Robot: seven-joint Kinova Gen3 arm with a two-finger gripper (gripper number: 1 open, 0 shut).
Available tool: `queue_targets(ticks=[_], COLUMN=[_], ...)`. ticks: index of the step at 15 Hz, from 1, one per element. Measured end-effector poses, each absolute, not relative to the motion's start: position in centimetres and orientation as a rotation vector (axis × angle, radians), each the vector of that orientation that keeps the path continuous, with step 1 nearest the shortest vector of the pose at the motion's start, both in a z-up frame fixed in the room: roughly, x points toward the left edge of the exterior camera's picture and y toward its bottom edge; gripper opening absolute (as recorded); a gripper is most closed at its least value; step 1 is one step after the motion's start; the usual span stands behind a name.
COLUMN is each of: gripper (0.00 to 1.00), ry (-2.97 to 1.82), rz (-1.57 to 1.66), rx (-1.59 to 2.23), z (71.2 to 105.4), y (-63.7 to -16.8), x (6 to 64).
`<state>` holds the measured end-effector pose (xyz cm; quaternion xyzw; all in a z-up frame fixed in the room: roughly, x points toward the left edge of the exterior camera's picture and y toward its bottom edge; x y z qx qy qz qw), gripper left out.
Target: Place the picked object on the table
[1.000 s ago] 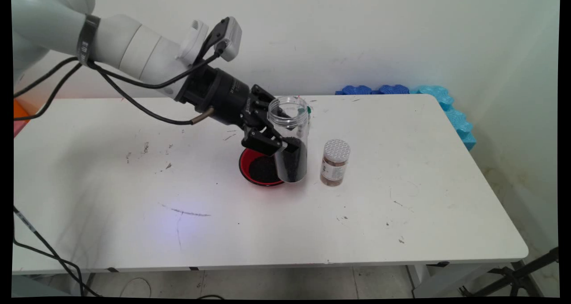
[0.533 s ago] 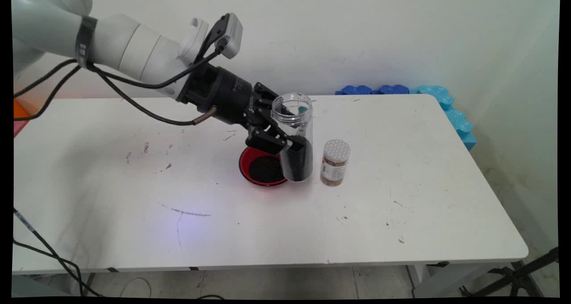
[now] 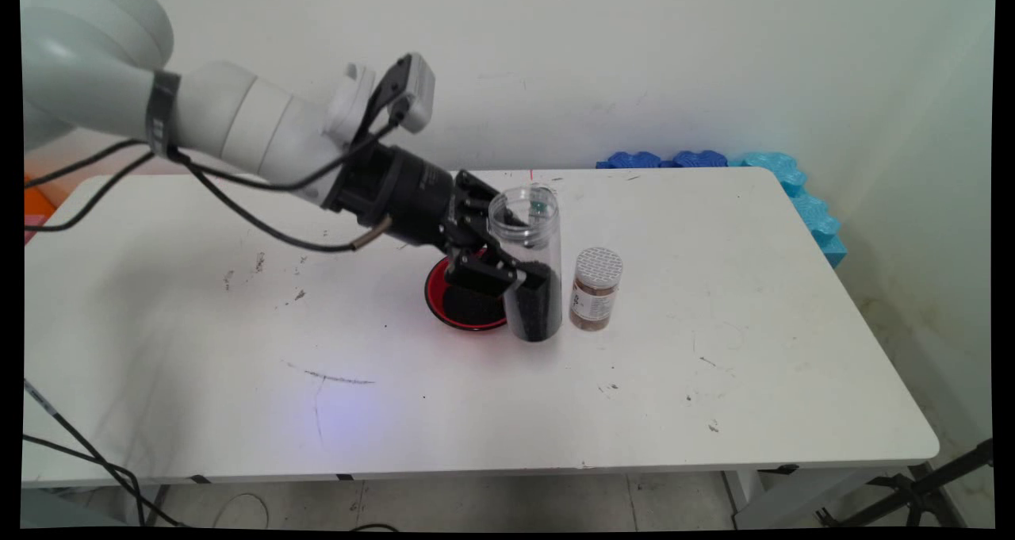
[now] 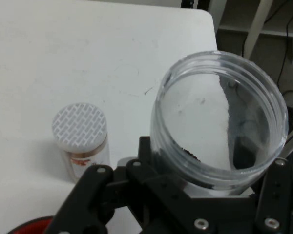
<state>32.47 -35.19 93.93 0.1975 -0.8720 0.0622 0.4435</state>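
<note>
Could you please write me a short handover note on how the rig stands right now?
Gripper: shut on the jar, gripping its side about midway.
Jar: clear, lidless, upright, lower part filled with dark grains; its base is at or just above the table, I cannot tell which.
Bowl: red, holding dark grains, just left of the jar and partly behind the gripper.
Shaker: small, with a white perforated lid, standing just right of the jar, apart from it.
Blue foam pieces lie at the table's far right corner.
Done or left: no job is given, so I cannot say.
</note>
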Motion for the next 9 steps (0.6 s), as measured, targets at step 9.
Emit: queue_targets(ticks=[9], gripper=[0.00], ry=[-2.193], rz=[0.125], rx=[0.517], z=[88.7], y=[-33.3], x=[31.9])
